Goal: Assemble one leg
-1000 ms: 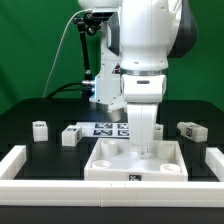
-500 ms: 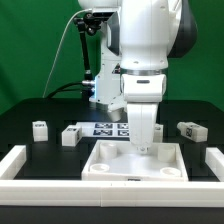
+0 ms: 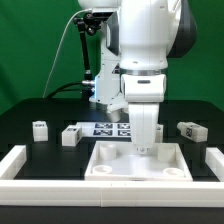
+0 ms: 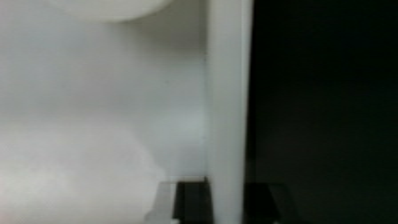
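Starting at the exterior view's left, a white left rail [image 3: 14, 162] borders the black table [image 3: 35, 150]. Farther back a first leg [image 3: 40, 129] stands alone, and a second leg [image 3: 70, 134] sits just left of the marker board [image 3: 108, 128]. Near the front centre lies the large white panel [image 3: 110, 162]. The arm [image 3: 145, 50] reaches straight down over it, with the gripper [image 3: 143, 147] lowered astride the panel's back wall. The wrist view is blurred, but the jaws are clamped, almost closed. A third leg [image 3: 190, 130] rests on the table to the right, apart from the panel, and a right rail [image 3: 212, 160] closes that side.
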Robot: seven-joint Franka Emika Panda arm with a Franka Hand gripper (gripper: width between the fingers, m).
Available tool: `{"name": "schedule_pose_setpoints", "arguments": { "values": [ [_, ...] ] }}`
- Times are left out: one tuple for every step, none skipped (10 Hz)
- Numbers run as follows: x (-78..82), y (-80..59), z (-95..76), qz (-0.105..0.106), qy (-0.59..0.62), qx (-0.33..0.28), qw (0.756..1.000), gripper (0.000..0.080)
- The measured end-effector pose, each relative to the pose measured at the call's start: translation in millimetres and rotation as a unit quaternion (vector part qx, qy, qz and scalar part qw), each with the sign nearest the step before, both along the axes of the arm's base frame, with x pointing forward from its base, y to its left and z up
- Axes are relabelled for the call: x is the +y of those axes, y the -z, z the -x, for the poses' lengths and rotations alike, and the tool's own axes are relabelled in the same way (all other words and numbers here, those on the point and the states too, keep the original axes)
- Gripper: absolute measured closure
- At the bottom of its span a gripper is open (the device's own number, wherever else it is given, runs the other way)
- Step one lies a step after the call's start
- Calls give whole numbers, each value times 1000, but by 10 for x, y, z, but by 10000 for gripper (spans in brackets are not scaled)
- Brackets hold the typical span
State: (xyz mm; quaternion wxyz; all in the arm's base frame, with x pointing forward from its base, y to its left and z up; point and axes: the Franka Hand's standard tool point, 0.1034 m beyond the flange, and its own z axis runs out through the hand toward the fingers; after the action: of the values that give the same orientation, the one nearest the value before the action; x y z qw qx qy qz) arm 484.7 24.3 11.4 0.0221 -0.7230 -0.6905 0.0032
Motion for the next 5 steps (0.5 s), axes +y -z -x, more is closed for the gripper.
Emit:
{"name": "schedule_pose_setpoints", "arguments": {
  "values": [
    [32,-1,-36,-1,-15,-3,1000,741],
    [104,3,-42,-1,-30,-4,1000,741],
    [161,5,-30,-1,-39,-4,999,741],
    [142,7,-26,-1,-37,-3,999,741],
    [140,6,-28,-1,-36,-3,999,741]
  ]
}}
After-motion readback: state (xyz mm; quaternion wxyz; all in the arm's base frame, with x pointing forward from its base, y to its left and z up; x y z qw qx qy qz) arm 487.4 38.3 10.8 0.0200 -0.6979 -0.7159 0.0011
